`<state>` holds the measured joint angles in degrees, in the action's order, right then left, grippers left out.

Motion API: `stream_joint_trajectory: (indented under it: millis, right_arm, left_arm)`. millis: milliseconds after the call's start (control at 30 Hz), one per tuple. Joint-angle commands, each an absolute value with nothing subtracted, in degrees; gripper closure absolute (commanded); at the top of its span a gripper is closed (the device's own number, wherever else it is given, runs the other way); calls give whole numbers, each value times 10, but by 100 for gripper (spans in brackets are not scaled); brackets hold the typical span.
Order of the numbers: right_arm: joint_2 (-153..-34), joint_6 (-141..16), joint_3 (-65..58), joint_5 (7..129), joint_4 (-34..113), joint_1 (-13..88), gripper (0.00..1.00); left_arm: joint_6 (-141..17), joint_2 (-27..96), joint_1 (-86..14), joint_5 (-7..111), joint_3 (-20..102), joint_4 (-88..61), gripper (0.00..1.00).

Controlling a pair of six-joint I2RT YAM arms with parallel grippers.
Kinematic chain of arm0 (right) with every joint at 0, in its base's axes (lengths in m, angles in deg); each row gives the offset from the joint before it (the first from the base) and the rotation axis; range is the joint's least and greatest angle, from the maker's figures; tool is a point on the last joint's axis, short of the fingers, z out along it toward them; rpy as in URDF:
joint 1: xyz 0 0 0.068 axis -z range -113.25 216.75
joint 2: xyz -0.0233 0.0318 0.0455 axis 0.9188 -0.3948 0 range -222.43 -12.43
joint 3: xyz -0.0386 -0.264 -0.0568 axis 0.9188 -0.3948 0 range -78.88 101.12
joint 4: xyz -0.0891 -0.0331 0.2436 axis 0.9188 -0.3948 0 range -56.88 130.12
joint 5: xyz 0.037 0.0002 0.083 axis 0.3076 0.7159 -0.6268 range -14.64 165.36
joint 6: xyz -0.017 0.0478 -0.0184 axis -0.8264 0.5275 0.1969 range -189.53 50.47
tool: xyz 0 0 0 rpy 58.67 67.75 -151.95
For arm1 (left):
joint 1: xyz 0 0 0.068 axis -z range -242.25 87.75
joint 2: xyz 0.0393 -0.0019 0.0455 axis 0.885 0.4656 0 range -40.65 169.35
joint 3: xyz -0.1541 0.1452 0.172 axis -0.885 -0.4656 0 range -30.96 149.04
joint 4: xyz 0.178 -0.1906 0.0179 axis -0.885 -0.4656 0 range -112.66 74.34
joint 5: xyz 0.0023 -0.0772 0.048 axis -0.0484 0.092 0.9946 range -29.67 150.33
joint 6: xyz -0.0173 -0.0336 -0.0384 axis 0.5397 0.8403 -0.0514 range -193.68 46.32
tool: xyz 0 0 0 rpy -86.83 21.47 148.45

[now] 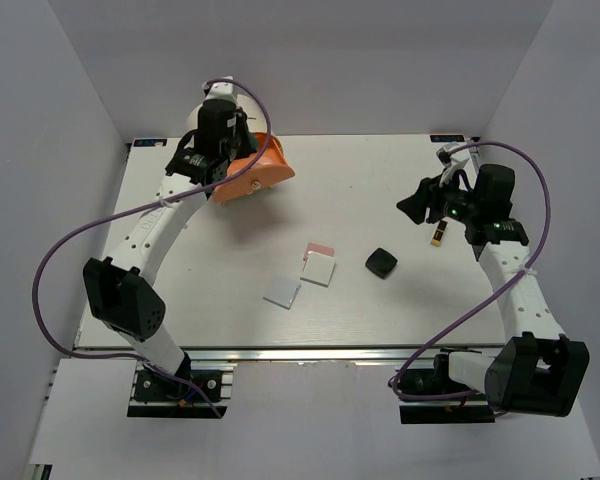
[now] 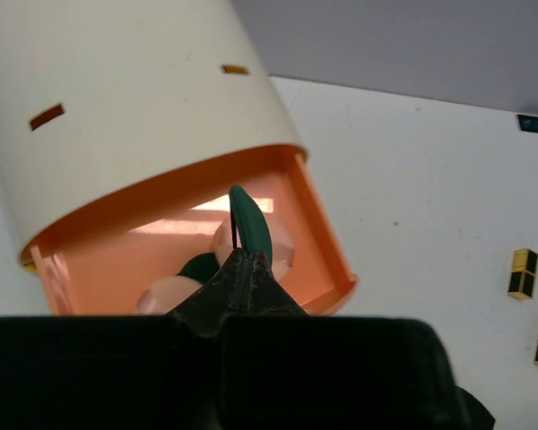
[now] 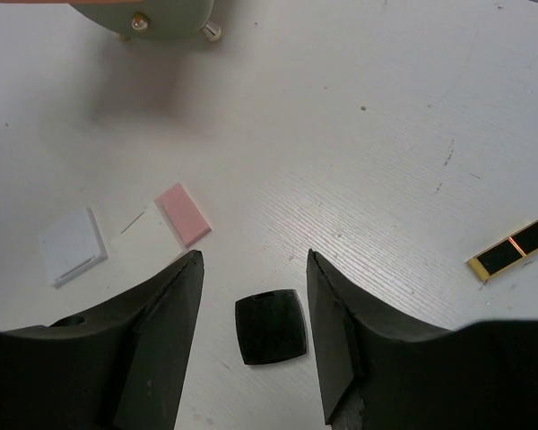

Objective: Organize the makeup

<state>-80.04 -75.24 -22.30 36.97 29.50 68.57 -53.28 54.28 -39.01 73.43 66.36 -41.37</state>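
A cream cylinder (image 2: pixel 134 98) with open orange drawer (image 2: pixel 318 228) sits far-left on the white table (image 1: pixel 400 310).

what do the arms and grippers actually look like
Both the left arm and right arm have white links joined by chunky black joint housings, with a purple cable looping loosely alongside each. The left gripper and right gripper are matte black with wedge-shaped fingers. A small green light glows near the right wrist.
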Motion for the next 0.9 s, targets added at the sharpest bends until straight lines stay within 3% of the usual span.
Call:
stream_joint_trajectory:
  millis: [0, 167, 200, 233, 267, 367, 667, 733, 767, 800, 867]
  right_arm:
    - [-804, -767, -197, 358, 293, 677, 45]
    - [-811, -774, -189, 355, 291, 671, 44]
    - [-813, -775, -189, 355, 290, 668, 44]
    - [-814, -778, -188, 355, 290, 668, 44]
    - [-817, -780, -186, 355, 290, 668, 44]
    - [-820, -791, -181, 355, 284, 647, 44]
    - [-855, -949, -135, 324, 230, 546, 48]
    - [-863, -994, -117, 303, 220, 520, 54]
    - [-872, -1019, -111, 293, 214, 492, 63]
    - [-877, -1068, -97, 283, 204, 478, 68]
    - [-900, -1116, -80, 280, 194, 437, 83]
  left_arm:
    - [-536, 516, -408, 728, 639, -422, 100]
    - [-534, 518, -432, 705, 622, -420, 97]
    - [-534, 518, -433, 705, 619, -421, 90]
    - [-534, 518, -434, 704, 616, -420, 67]
    - [-533, 515, -434, 704, 612, -419, 55]
    - [-533, 507, -436, 703, 603, -411, 30]
    - [-529, 480, -437, 681, 644, -415, 32]
    - [-525, 458, -438, 663, 640, -410, 40]
    - [-525, 451, -437, 656, 638, -409, 45]
    - [-524, 443, -437, 645, 633, -409, 60]
    - [-521, 411, -437, 634, 608, -409, 75]
